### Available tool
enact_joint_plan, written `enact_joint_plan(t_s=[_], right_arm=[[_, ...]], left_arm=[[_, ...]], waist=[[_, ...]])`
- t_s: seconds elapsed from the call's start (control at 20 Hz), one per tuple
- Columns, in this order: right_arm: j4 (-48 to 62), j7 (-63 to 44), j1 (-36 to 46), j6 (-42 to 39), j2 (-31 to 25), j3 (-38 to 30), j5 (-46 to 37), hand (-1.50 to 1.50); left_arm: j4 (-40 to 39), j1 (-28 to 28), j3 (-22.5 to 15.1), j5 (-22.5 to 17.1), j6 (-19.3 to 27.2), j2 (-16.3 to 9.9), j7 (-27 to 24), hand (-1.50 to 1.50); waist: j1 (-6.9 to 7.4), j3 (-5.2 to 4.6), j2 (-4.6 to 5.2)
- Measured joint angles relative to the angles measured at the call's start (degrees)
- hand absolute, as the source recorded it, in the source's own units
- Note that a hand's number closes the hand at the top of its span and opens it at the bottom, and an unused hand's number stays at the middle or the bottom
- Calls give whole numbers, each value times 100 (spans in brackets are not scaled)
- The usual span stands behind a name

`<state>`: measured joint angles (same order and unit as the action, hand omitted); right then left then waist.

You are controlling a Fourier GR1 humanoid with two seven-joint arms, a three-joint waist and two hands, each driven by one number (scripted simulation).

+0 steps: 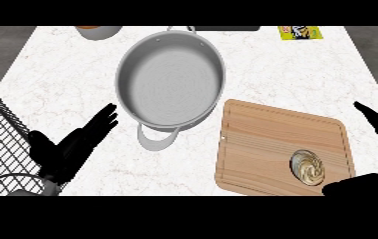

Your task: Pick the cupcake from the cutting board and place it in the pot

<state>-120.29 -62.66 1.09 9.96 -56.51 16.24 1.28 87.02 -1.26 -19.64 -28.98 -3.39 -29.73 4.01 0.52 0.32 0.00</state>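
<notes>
- The cupcake [308,166] sits on the cutting board [266,138], close to the board's near right corner, seen from above as a pale swirl of frosting.
- The right hand [353,185] shows at the near right edge of the bench [66,73], just beside the cupcake but not on it; a fingertip shows higher on the right edge, so the fingers look spread apart and hold nothing.
- To grasp well, I judge the hand should close round the cupcake's sides low down, not pressing the frosting.
- The pot [171,83] lies beyond the board's far left corner, empty and wide; lift over the rim, then lower.
- The path crosses bare board, with open room.
- The left hand [74,143] rests open at the near left, beside a wire rack [15,133], well apart from the pot's near handle [156,138].
</notes>
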Motion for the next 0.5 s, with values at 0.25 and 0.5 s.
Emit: enact_joint_plan(t_s=[0.25, 0.5], right_arm=[[183, -127, 212, 14, 364, 392, -325, -150], [383, -218, 214, -10, 526, 744, -795, -150]], left_arm=[[35, -21, 69, 59, 39, 66, 182, 0], [94, 30, 175, 153, 84, 128, 238, 0]], waist=[[46, -8, 14], [30, -19, 12]])
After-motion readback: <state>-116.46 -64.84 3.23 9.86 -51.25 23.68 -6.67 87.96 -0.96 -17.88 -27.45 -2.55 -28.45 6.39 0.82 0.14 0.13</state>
